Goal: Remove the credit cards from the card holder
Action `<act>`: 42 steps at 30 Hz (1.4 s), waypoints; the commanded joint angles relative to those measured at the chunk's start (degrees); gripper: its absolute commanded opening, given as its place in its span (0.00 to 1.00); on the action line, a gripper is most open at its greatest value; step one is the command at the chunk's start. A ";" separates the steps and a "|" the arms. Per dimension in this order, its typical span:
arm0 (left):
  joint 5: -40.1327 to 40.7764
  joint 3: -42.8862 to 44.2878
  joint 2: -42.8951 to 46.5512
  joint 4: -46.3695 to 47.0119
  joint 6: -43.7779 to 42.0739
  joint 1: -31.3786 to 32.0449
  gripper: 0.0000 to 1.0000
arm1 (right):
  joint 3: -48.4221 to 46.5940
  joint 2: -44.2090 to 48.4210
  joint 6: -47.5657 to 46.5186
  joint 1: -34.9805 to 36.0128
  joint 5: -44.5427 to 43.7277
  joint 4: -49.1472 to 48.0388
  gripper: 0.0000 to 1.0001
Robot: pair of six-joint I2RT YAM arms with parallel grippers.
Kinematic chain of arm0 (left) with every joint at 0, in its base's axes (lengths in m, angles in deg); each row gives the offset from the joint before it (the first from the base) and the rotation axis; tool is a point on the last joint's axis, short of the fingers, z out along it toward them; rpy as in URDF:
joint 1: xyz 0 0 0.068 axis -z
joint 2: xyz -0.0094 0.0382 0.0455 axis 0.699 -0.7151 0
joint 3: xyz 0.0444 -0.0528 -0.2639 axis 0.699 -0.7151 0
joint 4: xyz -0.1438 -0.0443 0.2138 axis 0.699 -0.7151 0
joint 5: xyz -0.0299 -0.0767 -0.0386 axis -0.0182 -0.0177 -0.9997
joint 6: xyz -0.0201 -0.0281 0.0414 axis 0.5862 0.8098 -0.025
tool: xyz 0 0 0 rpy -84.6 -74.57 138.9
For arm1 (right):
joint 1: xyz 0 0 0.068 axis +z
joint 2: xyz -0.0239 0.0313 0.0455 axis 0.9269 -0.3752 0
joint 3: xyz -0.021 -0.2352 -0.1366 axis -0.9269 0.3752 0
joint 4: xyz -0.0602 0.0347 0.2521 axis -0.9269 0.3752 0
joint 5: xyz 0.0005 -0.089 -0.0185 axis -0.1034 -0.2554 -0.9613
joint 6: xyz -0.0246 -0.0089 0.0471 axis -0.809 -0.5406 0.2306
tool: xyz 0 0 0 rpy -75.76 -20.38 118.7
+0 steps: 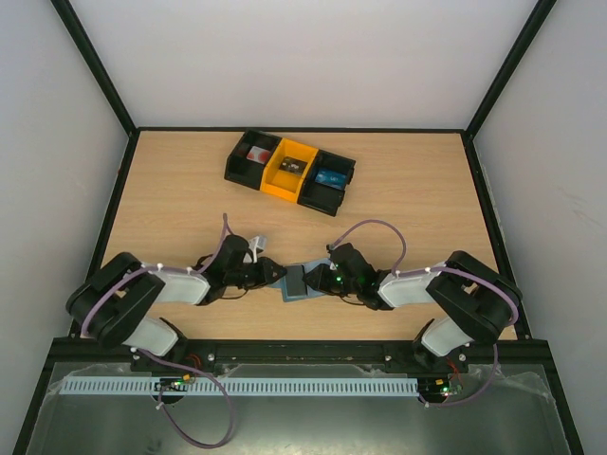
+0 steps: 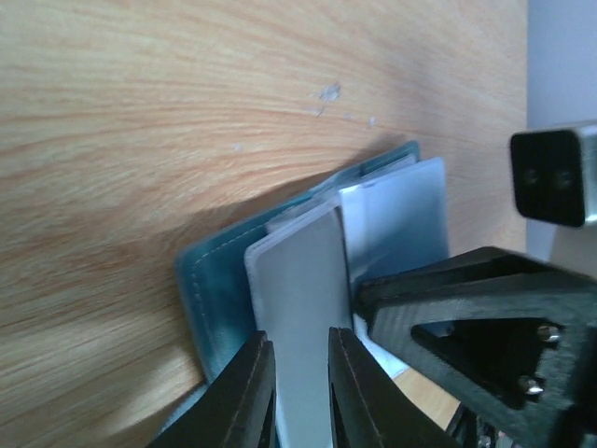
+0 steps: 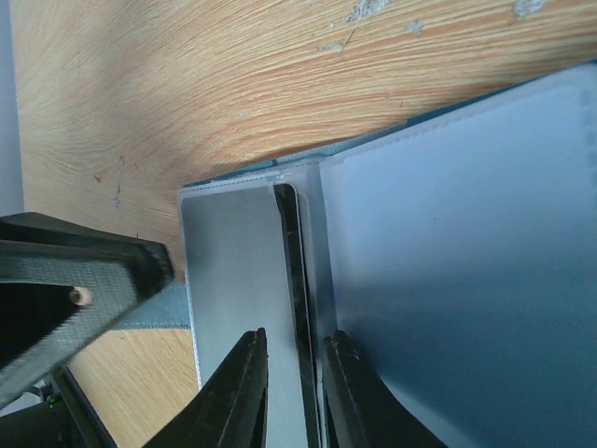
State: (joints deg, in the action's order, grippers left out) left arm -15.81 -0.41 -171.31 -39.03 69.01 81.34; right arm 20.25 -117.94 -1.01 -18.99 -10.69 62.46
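My left hand (image 2: 298, 341) is down at the card holder (image 2: 210, 280), which lies opened flat on the wooden surface (image 2: 140, 121), near the middle and close to my side of it. My two left fingers (image 2: 247, 392) stand only a narrow way apart, and a grey card (image 2: 298, 280) shows face-up in the gap between them, lying inside the slate-blue edge of the holder. I cannot tell whether the fingers press on that card or only stand over it. A paler, frosted pocket (image 2: 396, 215) sits just beside the grey card, farther into the holder.

My right hand (image 3: 294, 341) comes at the same holder from the opposite side, so the two hands nearly meet over it; from my left wrist I see its black body just beside that pocket. My right fingers (image 3: 233, 392) are likewise close together but not touching. Between them runs a thin dark strip (image 3: 294, 280), with a grey panel to one side and a frosted clear pocket (image 3: 448, 280) to the other. Whether anything is pinched there I cannot tell.

From above, the holder lies between my two hands, with both wrists bent low toward it. A black-and-yellow tray (image 1: 280, 192) stands well apart, toward the far edge of the surface.
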 commanded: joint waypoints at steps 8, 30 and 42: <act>-3.00 -0.57 -7.33 7.45 -0.46 0.27 0.03 | 0.95 -0.85 -0.58 -0.16 0.42 0.92 0.17; -0.18 -0.62 -8.02 2.89 -2.04 0.87 0.07 | 1.44 -2.57 1.38 -0.19 2.70 -3.73 0.15; 1.83 3.22 3.98 -5.31 -0.18 1.82 0.29 | 1.53 -1.34 0.91 -0.15 1.38 -2.17 0.14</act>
State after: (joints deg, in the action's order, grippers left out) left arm -15.14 0.99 -169.13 -41.50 68.12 82.21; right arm 20.98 -119.40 -0.07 -19.26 -8.63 59.64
